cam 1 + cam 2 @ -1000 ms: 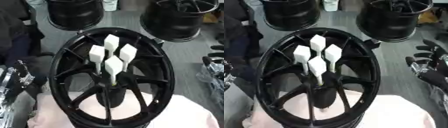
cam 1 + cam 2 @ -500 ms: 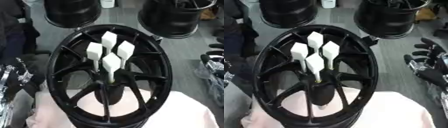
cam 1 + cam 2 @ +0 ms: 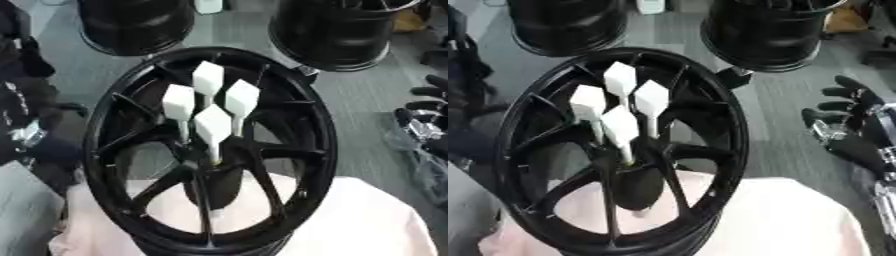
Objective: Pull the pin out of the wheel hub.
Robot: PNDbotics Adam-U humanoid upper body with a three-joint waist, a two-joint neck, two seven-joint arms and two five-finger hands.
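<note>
A black wheel hub lies flat on a pale pink cloth in the middle of both views. Several white pins with block-shaped heads stand upright at its centre, the nearest one in front and another behind it. My right hand hangs open at the right edge, fingers spread, well apart from the hub and touching nothing. At the left edge a dark shape with a silver part looks like my left arm; its hand is not clear.
Two more black wheels stand at the back, one on the left and one on the right. A small white object sits between them. Grey floor lies to the right of the hub.
The whole picture has shifted a little, so the camera has moved. The pins stay in the hub and my right hand stays at the right.
</note>
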